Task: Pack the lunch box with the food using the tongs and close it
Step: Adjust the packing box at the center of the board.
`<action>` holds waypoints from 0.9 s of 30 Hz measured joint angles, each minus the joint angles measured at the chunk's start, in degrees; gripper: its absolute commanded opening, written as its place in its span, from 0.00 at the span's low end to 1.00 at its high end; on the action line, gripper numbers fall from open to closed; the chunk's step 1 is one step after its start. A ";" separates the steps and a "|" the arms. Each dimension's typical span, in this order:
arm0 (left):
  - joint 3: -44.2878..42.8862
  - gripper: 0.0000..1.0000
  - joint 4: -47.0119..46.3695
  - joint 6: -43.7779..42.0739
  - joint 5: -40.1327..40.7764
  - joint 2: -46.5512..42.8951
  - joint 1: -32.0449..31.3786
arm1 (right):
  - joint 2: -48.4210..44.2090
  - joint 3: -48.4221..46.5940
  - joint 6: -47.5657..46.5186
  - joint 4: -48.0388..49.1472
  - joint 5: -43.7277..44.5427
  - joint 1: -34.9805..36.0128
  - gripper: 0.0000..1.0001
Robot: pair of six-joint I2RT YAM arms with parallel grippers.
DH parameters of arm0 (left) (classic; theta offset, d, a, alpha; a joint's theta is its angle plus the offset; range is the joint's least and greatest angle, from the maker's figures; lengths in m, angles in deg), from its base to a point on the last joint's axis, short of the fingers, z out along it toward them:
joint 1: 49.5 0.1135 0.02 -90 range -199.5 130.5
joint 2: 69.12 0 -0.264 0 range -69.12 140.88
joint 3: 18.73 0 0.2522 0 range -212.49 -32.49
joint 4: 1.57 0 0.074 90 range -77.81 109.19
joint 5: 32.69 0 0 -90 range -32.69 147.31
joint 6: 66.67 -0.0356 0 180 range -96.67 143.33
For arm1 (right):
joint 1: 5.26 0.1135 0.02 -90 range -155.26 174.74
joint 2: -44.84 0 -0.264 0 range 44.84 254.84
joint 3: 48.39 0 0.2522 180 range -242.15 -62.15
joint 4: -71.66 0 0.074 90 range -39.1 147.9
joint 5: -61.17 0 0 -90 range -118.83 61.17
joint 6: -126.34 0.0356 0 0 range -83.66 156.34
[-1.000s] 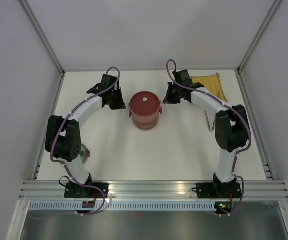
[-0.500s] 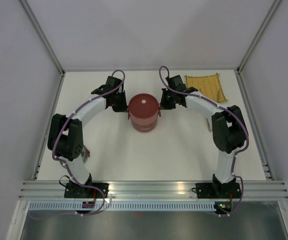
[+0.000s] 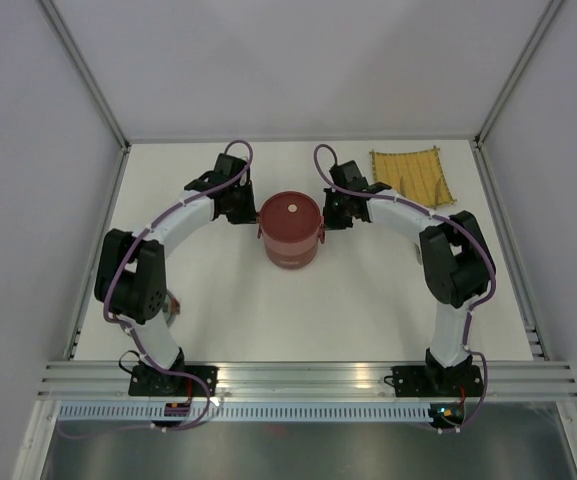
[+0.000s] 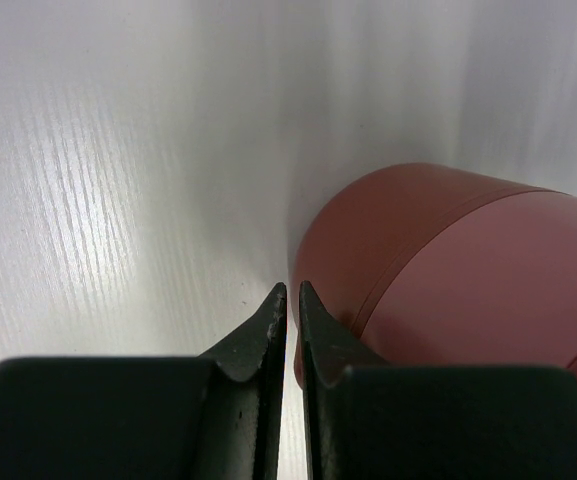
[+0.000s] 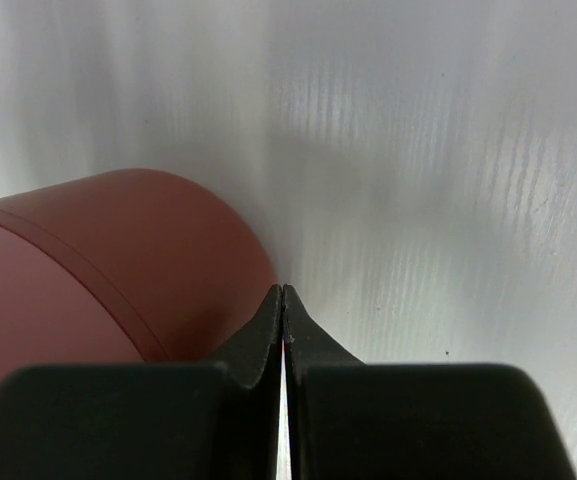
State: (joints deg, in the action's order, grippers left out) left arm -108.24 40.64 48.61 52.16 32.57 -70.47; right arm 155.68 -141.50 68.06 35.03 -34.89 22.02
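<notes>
The lunch box [image 3: 290, 232] stands upright near the middle of the tabletop [image 3: 368, 290], its dark-red tiers stacked and a flat red lid [image 3: 291, 210] with a pale centre knob on top. In the left wrist view its curved red wall [image 4: 448, 290] fills the right side, and in the right wrist view it [image 5: 98, 260] fills the left. The left gripper [image 3: 246, 212] sits just beside the box's left flank, its fingers [image 4: 268, 325] drawn almost together with only a thin slit between them and nothing in it. The right gripper [image 3: 330, 215] sits just beside the opposite flank, clenched tight and empty. Whether either tip touches the wall I cannot tell. A yellow woven mat [image 3: 413, 175] lies flat at the far right corner
</notes>
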 measured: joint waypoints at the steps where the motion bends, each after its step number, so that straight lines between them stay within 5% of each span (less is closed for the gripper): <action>1: 0.13 0.14 -0.09 0.04 0.15 -0.17 -0.09 | 0.00 0.17 -0.02 -0.26 0.15 0.11 0.00; 15: 1.16 0.14 0.04 0.09 1.20 -1.27 -0.70 | -1.55 2.64 -1.97 -5.31 3.96 -4.50 0.01; 27: 1.16 0.14 0.07 0.09 1.18 -1.27 -0.72 | -5.51 10.01 1.18 1.62 -7.26 -4.15 0.00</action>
State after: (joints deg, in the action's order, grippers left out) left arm -107.08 40.71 48.70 53.34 31.31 -71.19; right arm 150.18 -131.49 69.24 36.65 -42.15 17.87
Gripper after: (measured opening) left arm 0.138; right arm 0.006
